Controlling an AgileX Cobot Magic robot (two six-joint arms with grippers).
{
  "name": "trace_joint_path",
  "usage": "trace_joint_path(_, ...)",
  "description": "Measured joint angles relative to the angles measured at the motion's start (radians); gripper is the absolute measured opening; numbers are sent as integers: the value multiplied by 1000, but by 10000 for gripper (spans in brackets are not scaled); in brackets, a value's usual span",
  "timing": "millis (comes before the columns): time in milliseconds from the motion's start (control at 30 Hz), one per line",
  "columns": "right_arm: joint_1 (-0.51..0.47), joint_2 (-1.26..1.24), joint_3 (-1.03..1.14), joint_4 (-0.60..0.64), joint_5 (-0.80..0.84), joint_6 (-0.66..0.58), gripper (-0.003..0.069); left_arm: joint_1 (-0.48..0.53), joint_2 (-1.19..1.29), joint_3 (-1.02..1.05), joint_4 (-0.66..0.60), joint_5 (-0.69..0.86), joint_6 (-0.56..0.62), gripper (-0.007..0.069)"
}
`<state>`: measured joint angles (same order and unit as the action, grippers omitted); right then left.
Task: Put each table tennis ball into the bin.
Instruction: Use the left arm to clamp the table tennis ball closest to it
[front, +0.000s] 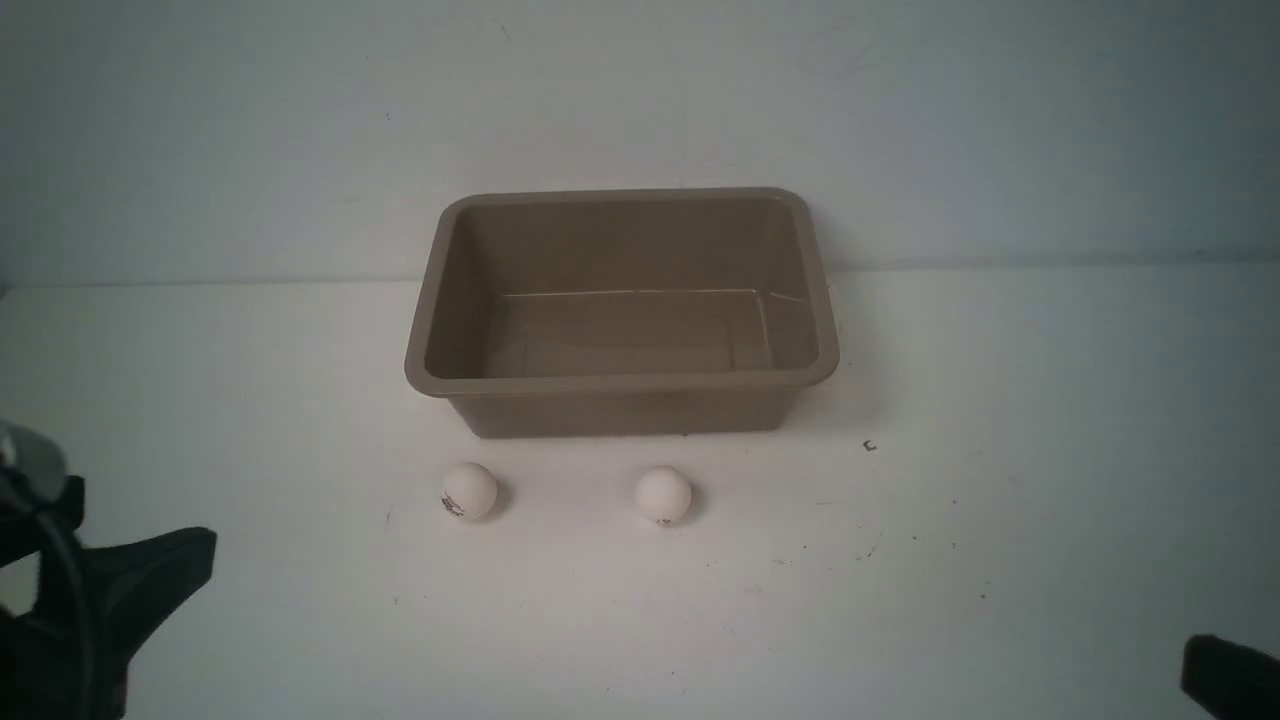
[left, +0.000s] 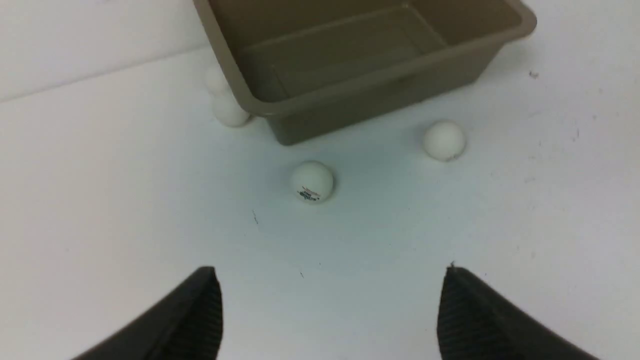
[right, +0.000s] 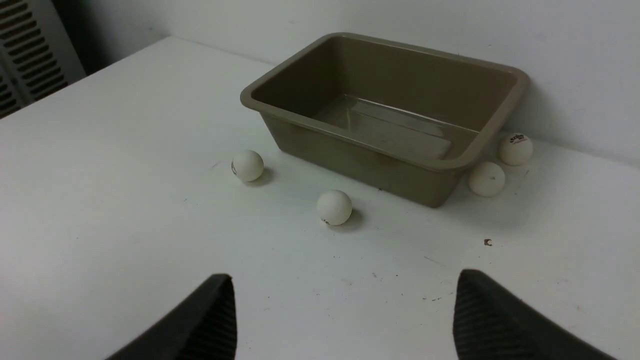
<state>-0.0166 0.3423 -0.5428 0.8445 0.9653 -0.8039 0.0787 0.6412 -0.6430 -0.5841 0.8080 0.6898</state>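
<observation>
- On the white desk (front: 1000, 520), the bin (front: 622, 381) is standing empty near the back wall. No ball is lying inside it, so I am judging that the task is only at its beginning.
- Just before the bin's near wall, the left front ball (front: 468, 491) and the right front ball (front: 663, 494) are resting apart from each other and are not touching the bin.
- The left tool (left: 330, 270) is hanging over the near left part of the desk, with its fingers wide apart and nothing between them. The right tool (right: 345, 275) is also holding its fingers apart and empty.
- The step in hand is seeming to be the reach for a first ball. The next move is calling for one tool to come down around a front ball and close gently, because such a smooth, light sphere is likely to roll at a small push.
- The front view is showing only two balls. The left wrist view is revealing a left pair (left: 230, 111) tucked at the bin's left wall. The right wrist view is revealing a right pair (right: 486, 178) at its right wall.
</observation>
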Motion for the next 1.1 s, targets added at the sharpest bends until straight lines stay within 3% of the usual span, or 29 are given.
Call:
trace_joint_path(167,0,18,0,4,0,0,525,0,153,0,-150,-19,203,520)
trace_joint_path(367,0,113,0,44,1,-35,525,0,287,-20,-298,-44,320,520)
trace_joint_path(567,0,248,0,183,-5,-210,525,0,488,-53,-435,-104,514,520)
trace_joint_path(967,0,461,-88,205,-10,-368,525,-2,750,-102,-475,-152,627,520)
trace_joint_path(1100,0,545,-106,208,-17,-395,525,-59,806,-155,-477,-163,638,520)
